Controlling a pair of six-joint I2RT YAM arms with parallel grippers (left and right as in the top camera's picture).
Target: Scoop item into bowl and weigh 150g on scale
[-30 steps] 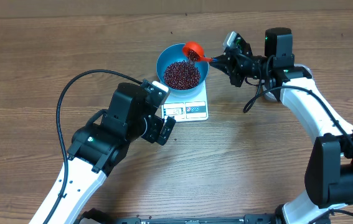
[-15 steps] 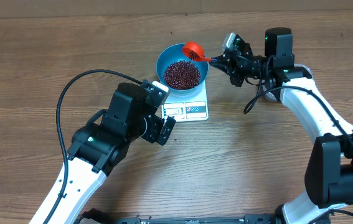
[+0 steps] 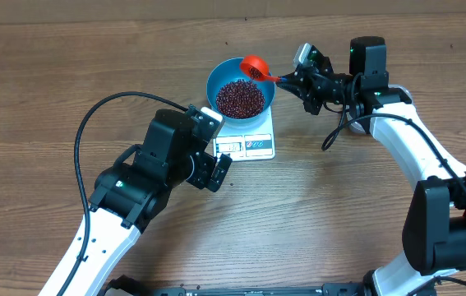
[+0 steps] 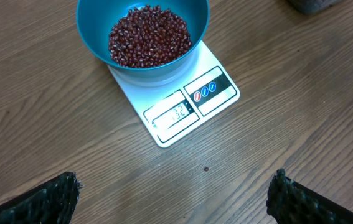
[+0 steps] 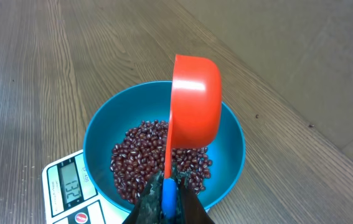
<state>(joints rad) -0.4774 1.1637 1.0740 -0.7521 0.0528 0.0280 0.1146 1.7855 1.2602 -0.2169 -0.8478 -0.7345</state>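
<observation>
Scale (image 4: 188, 106) display reads 132.
My right gripper (image 5: 167, 202) clamps the scoop (image 5: 195, 106), tipped over the bowl (image 5: 232, 149) of beans (image 5: 136, 162); my left gripper (image 4: 176, 193) gapes empty before the scale.

You have a brown wood-grain table (image 3: 364, 222), an orange-red scoop (image 3: 255, 66) tipped on its side above the table's far middle, and a tiny dark speck (image 4: 206, 168) on the table.

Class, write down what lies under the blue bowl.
The white scale lies under the bowl. Its display and label panel stick out in front; the rest of its top is covered by the bowl.
</observation>
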